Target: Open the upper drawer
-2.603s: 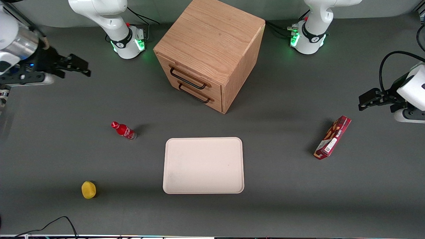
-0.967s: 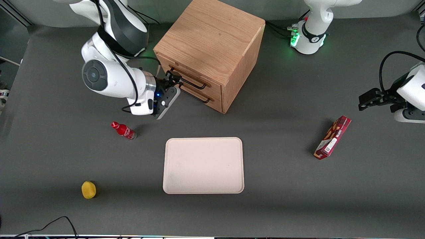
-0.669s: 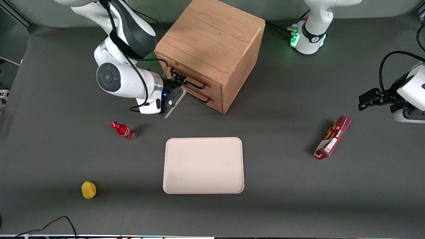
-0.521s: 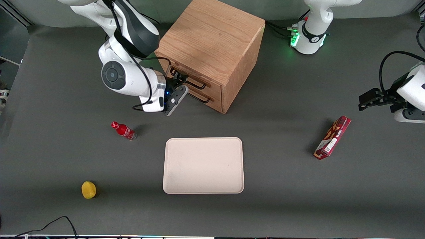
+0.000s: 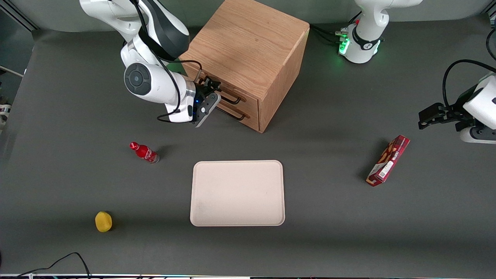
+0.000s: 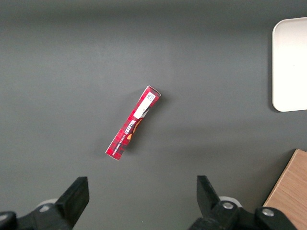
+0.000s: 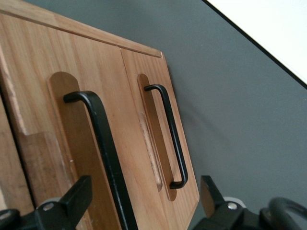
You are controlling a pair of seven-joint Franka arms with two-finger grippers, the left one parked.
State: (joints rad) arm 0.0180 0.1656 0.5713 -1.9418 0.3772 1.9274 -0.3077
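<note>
yellow fruit (image 5: 103, 221): nearest the front camera, toward the working arm's end of the table.
tray (image 5: 237, 193): pale, nothing on it, at six o'clock from the cabinet.
red bottle (image 5: 144, 152): standing at ten o'clock from the tray.
red box (image 5: 388, 160): toward the parked arm's end.
gripper (image 5: 209, 88): fingers spread apart, one on each side of the handle (image 7: 108, 158), not closed on it.
upper drawer (image 5: 226, 92): shut, flush in the cabinet (image 5: 248, 58), above the lower drawer (image 7: 158, 139).
</note>
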